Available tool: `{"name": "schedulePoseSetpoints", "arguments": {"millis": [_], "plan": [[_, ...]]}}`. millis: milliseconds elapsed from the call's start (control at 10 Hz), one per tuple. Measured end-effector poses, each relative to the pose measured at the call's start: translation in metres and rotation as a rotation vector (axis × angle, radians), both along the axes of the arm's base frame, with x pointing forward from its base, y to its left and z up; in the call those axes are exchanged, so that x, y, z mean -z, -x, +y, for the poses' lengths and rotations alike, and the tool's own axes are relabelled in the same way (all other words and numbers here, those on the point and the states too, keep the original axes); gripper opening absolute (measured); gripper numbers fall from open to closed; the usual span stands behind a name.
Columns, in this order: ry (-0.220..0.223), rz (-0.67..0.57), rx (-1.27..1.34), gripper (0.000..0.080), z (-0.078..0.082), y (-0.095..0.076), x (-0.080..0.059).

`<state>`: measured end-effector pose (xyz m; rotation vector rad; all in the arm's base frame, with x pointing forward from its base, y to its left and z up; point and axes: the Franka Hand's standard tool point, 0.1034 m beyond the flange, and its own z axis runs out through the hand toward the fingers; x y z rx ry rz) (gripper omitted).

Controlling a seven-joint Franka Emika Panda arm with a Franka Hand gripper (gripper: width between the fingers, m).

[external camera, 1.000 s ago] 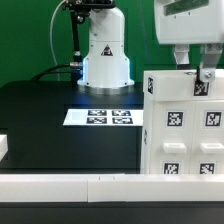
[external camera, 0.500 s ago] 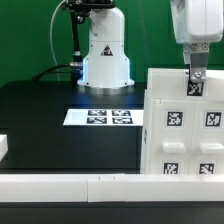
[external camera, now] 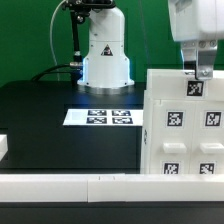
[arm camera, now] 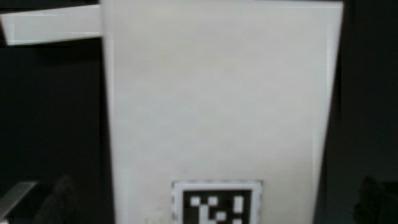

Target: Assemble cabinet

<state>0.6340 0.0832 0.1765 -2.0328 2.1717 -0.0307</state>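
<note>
The cabinet, a large white box with several black-and-white tags on its front, stands on the black table at the exterior view's right. My gripper hangs at its top edge, above the upper tag. In the wrist view the cabinet's white face fills the middle, with one tag close to my gripper. The dark fingers show dimly on either side of the white face, spread wide. The jaws look open, holding nothing.
The marker board lies flat in the middle of the table, in front of the arm's white base. Long white border rails run along the front edge. A small white block sits at the exterior view's left. A white bar shows in the wrist view.
My gripper moved slightly up and its jaws opened wider. The cabinet stayed in the same place in the picture.
</note>
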Motion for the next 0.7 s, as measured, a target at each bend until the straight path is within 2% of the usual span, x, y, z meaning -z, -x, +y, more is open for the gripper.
{"name": "schedulePoseSetpoints", "arguments": {"millis": [100,200,700], "plan": [[-0.024,-0.020,-0.018,0.0796,0.001,-0.002,-0.021],[-0.041,-0.032,-0.023,0.0796,0.000,-0.003,-0.032],[-0.040,-0.032,-0.035,0.0795,0.002,-0.003,-0.031]]}}
